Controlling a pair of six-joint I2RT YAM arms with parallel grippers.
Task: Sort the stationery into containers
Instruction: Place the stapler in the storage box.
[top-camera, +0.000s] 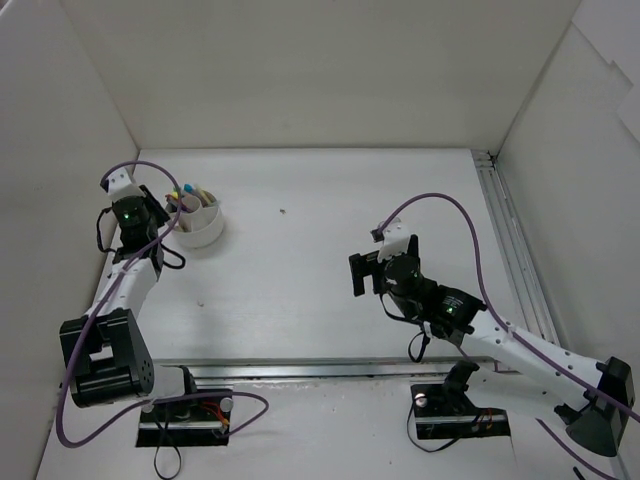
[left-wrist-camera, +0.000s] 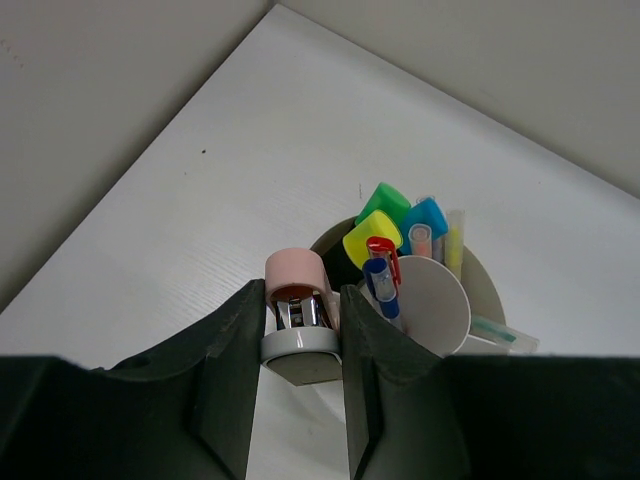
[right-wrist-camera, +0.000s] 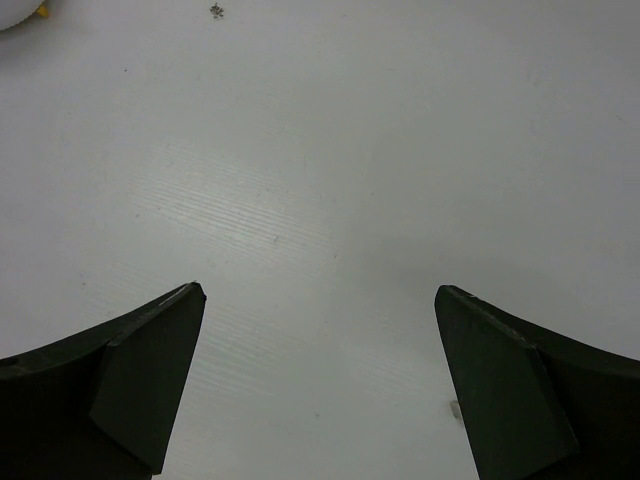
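My left gripper (left-wrist-camera: 298, 335) is shut on a small pink-and-white stationery piece (left-wrist-camera: 297, 300) with a metal part inside, and holds it just beside the left rim of the round white tub (left-wrist-camera: 488, 285). The tub holds green (left-wrist-camera: 383, 200), yellow (left-wrist-camera: 368, 240) and blue (left-wrist-camera: 426, 215) highlighter ends, a blue pen (left-wrist-camera: 381, 283) and thin sticks. In the top view the left gripper (top-camera: 165, 207) is at the tub (top-camera: 203, 235), at the far left. My right gripper (top-camera: 362, 272) is open and empty over bare table at centre right, as its wrist view (right-wrist-camera: 318, 292) also shows.
White walls enclose the table on the left, back and right. A metal rail (top-camera: 510, 240) runs along the right side. A tiny dark speck (top-camera: 283, 211) lies mid-table, also seen in the right wrist view (right-wrist-camera: 216, 10).
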